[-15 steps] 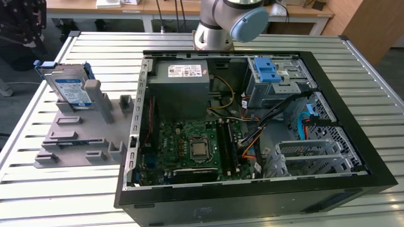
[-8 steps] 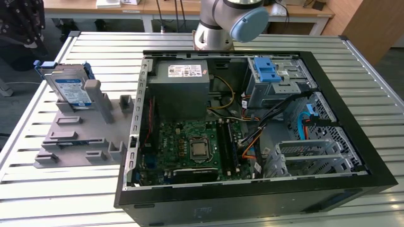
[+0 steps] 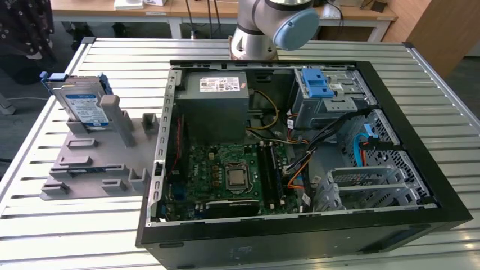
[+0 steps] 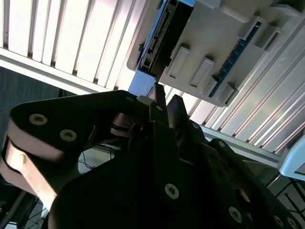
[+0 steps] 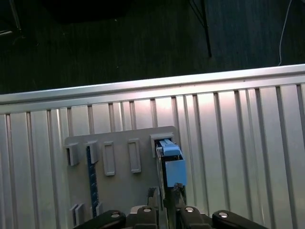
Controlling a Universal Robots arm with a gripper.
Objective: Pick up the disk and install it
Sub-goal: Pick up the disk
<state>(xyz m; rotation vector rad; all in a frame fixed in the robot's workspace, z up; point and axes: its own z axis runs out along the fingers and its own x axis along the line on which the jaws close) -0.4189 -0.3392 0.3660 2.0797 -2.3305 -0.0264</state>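
The disk (image 3: 82, 104) stands on edge in the grey slotted holder (image 3: 90, 163) on the exterior view's left, white-and-blue label facing out and blue rails on its sides. In the first wrist view the disk (image 5: 172, 164) shows edge-on from above, its blue rail uppermost. My gripper (image 5: 167, 193) hangs over it, well apart from it. In the second wrist view the gripper (image 4: 167, 101) has its fingertips close together with nothing between them, pointing at the disk's (image 4: 157, 38) blue end.
The open computer case (image 3: 300, 140) lies on the slatted metal table (image 3: 75, 230), to the holder's right in the exterior view. A drive cage with a blue latch (image 3: 318, 84) sits at its far right corner. The arm's base (image 3: 262, 28) rises behind the case.
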